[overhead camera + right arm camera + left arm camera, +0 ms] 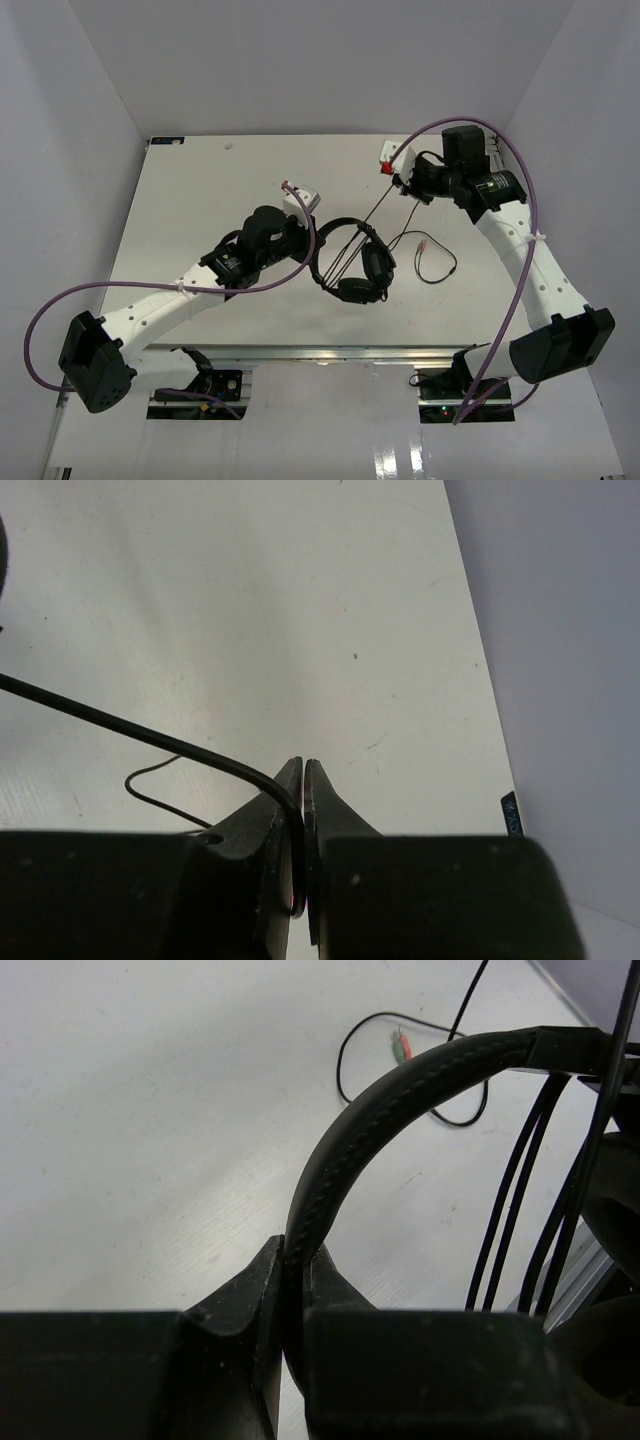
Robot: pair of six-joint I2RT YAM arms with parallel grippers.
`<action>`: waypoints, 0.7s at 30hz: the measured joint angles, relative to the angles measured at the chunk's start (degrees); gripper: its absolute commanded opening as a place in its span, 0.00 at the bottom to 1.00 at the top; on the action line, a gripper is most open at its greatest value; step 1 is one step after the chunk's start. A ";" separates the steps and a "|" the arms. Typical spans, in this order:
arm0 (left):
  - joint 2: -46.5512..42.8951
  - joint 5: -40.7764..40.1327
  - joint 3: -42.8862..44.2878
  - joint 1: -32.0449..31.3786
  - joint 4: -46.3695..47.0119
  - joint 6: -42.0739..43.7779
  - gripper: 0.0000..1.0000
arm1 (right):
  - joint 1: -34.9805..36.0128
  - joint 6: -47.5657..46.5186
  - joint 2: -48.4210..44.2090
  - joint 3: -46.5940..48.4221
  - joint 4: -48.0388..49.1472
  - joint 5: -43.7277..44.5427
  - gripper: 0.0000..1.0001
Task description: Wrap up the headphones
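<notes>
White table (150, 1110), headphones (400, 1090) in left claw (297, 1258)

White table (200, 190), seen from above. A slack loop of thin black cord (340, 1065), ending in small red and green plugs (401, 1048), lay on it at about 3 o'clock from centre. The headphones (362, 278) hung from the left claw near centre.

We read no text anywhere; blue tag (510, 812), 3 o'clock in right wrist view, too blurred.
</notes>
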 measured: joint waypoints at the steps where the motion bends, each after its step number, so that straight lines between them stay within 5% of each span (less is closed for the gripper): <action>1: 0.02 -0.02 0.11 -0.04 -0.80 0.31 0.00 | -0.42 0.54 -1.02 -1.51 0.80 -1.11 0.09; 21: 1.93 3.40 19.53 -0.13 -9.28 -3.42 0.00 | -6.29 22.79 -3.19 -24.88 24.07 -29.86 0.13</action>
